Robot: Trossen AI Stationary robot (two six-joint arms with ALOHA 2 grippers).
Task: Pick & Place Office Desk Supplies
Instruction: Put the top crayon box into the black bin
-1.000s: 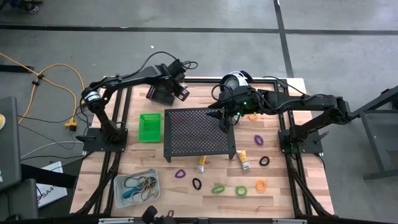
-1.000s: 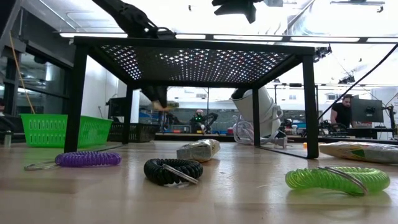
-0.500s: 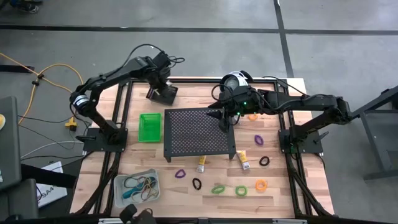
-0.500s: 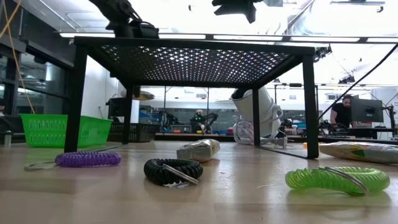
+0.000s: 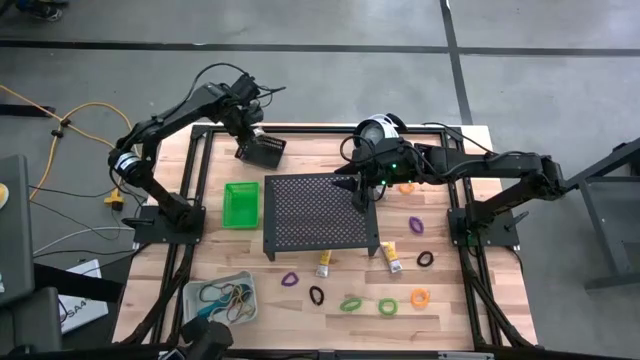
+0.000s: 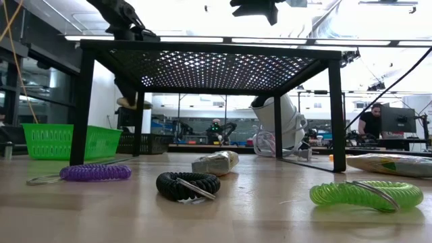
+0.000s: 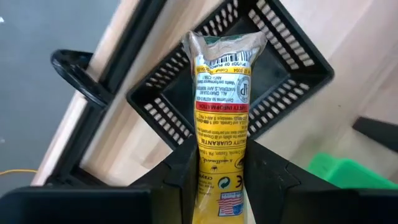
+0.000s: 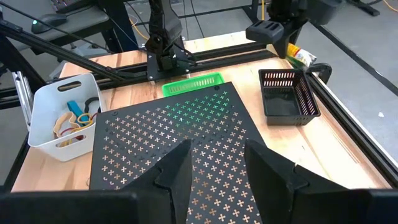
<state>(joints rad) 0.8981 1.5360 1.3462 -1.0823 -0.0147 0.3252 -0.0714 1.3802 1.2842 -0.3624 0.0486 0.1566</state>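
Since a second ago your left gripper [image 7: 222, 163], clamped on the yellow tube [image 7: 222, 118], has swung above the far-left black bin [image 5: 260, 151]; centre it before releasing, while the right gripper [image 8: 216, 163] hovers part-open, empty.

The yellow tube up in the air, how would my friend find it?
Start at the big black perforated metal stand mid-table, then look to the black slatted bin at the far edge. Above it, the left gripper pinches a yellow printed tube, the only one not lying on wood.
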